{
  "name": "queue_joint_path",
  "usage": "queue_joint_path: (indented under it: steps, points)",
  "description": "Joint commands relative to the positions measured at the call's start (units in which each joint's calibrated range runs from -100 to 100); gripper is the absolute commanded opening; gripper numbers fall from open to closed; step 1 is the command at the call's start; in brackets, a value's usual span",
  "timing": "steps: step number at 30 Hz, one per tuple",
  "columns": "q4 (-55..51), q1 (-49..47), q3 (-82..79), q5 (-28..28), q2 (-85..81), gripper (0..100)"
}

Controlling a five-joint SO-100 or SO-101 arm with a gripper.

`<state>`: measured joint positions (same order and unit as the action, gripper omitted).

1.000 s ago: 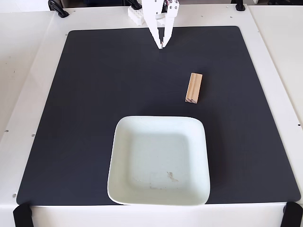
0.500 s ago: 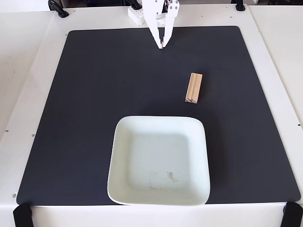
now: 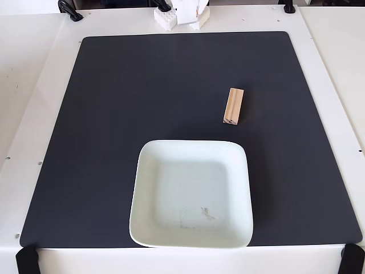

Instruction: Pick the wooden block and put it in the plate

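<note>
The wooden block [image 3: 233, 105], a small light tan grooved bar with a dark mark at its near end, lies flat on the black mat [image 3: 114, 114], right of centre. The plate [image 3: 191, 194], a large square pale mint-white dish with a raised rim, sits empty on the mat at the front, just below and left of the block. They are apart. Only the white base of the arm [image 3: 182, 14] shows at the top edge of the fixed view. The gripper itself is out of view.
The black mat covers most of the white table [image 3: 34, 68]. Black clamps [image 3: 69, 10] sit at the far table edge and black straps [image 3: 25, 260] at the front corners.
</note>
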<state>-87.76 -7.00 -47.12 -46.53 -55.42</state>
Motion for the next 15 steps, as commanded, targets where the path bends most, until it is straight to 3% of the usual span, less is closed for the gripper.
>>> queue_joint_path:
  steps: [1,8,15]
  points:
    - [-2.70,-0.39,16.85,3.93,13.22,1]
    - [3.31,-5.88,29.35,12.09,33.39,1]
    - [18.86,-9.91,34.75,13.11,50.68,1]
